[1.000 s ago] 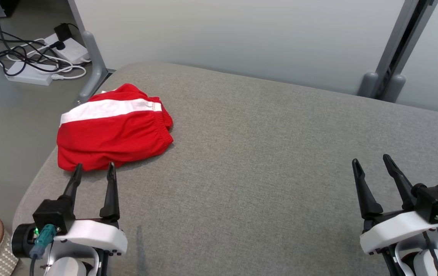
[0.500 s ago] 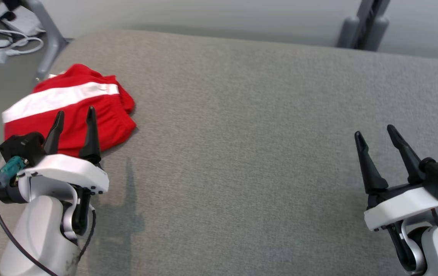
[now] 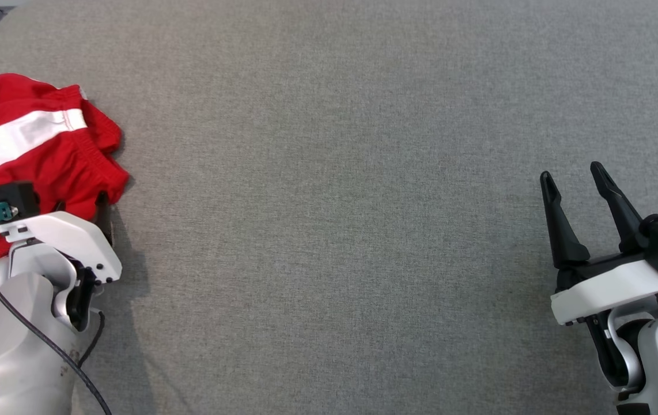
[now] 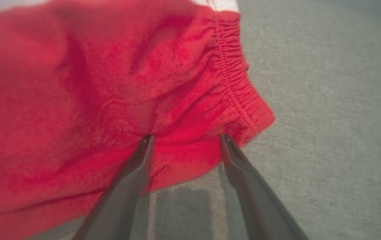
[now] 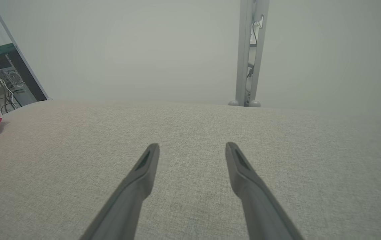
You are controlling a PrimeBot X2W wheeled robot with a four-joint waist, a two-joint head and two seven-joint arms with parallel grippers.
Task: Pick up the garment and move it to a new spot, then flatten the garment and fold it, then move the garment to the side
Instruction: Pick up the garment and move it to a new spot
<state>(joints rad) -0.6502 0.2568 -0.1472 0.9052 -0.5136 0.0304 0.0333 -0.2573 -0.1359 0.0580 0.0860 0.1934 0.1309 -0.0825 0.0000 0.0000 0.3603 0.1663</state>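
One garment: red shorts with a white stripe, crumpled at the grey bench's left end.
Two grippers: left gripper and right gripper, both spread open, holding nothing.
Left arm: angled down, fingertips at the shorts' near edge beside the waistband.
Right arm: low over bare bench, well apart from the shorts.
Hidden: shorts cut off at the head view's left edge; contact between tips and cloth unclear.

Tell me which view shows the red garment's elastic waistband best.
Left wrist view: the waistband is close up, its gathered stitching clear. Head view shows the garment at its left edge, partly behind the left arm. Right wrist view catches a small red corner.
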